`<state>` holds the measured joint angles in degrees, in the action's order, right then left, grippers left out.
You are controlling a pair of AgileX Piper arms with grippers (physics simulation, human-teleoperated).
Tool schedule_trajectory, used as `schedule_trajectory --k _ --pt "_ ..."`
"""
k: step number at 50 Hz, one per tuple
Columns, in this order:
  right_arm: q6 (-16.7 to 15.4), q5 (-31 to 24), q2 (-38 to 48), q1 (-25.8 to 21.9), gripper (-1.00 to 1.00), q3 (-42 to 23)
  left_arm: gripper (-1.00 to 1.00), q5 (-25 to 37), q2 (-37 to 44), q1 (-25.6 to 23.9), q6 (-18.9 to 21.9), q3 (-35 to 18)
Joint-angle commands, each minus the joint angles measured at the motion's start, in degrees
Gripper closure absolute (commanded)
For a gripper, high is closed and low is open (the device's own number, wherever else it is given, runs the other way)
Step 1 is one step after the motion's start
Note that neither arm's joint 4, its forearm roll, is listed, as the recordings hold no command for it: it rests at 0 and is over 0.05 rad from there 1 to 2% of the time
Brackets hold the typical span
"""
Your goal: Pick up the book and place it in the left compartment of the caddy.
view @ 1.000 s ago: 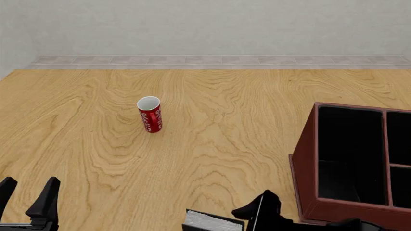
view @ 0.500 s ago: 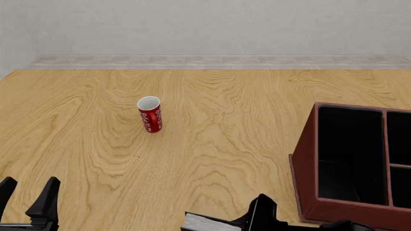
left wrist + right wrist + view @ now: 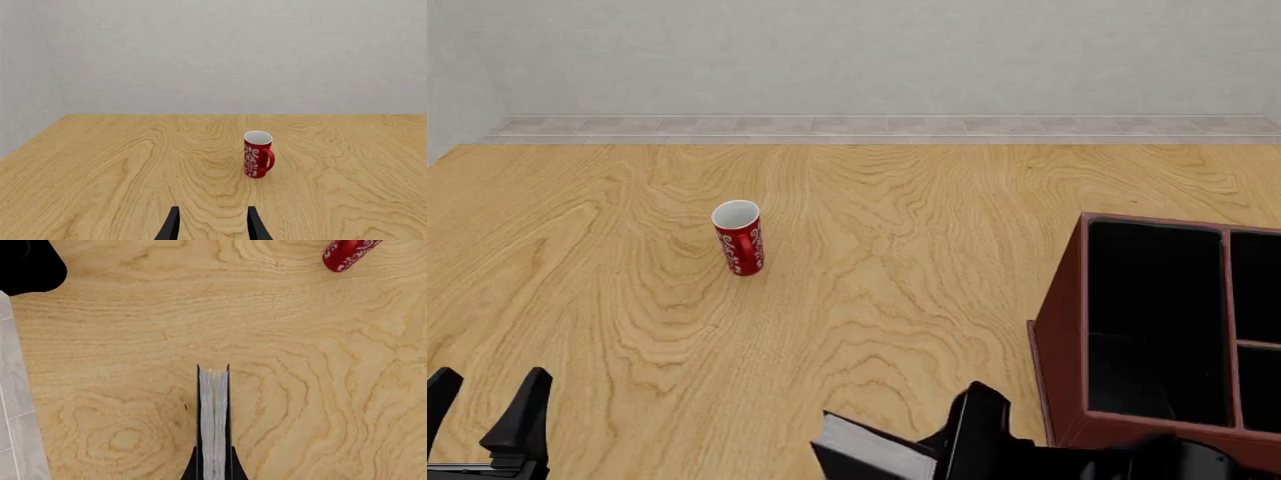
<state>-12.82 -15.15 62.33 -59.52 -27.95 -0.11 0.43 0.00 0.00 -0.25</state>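
Black covers and a pale grey page edge mark the book (image 3: 874,448), which sits low at the near edge of the front view, clamped in the right gripper (image 3: 213,471). From the right wrist camera the book (image 3: 213,420) shows edge-on, a black finger pressed to each cover, with the wooden table (image 3: 300,390) beneath it. The book is tilted in the front view, its page edge facing the camera. The caddy (image 3: 1065,350) stands just to its right, a reddish-brown box with black insides; its left compartment (image 3: 1148,320) holds nothing, and thin dividers separate the smaller sections further right. A red cup (image 3: 738,238) stands upright well apart from both, further back on the table and to the left. The left gripper (image 3: 483,415) hangs at the near left corner with its fingers spread, holding nothing.
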Motion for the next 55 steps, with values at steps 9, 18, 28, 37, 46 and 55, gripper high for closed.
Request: schedule_trajectory --k 9,18,28,37,46,55 --pt "-2.7 -9.0 -4.4 2.1 1.0 -7.1 -1.0 0.0 0.0 0.0 0.0 0.0" --pt "-3.5 -12.3 -6.6 3.0 1.0 -9.0 -1.0 0.0 0.0 0.0 0.0 0.0" --pt "-4.1 -14.6 -8.8 3.9 1.0 -10.4 -1.0 0.0 0.0 0.0 0.0 0.0" --pt "-3.0 -17.5 -11.9 4.0 1.0 -14.1 -1.0 0.0 0.0 0.0 0.0 0.0" --pt "-4.8 -18.3 -13.4 5.6 1.0 -14.4 -1.0 0.0 0.0 0.0 0.0 0.0" --pt "-4.8 -19.4 -15.7 7.2 1.0 -16.3 -1.0 0.0 0.0 0.0 0.0 0.0"
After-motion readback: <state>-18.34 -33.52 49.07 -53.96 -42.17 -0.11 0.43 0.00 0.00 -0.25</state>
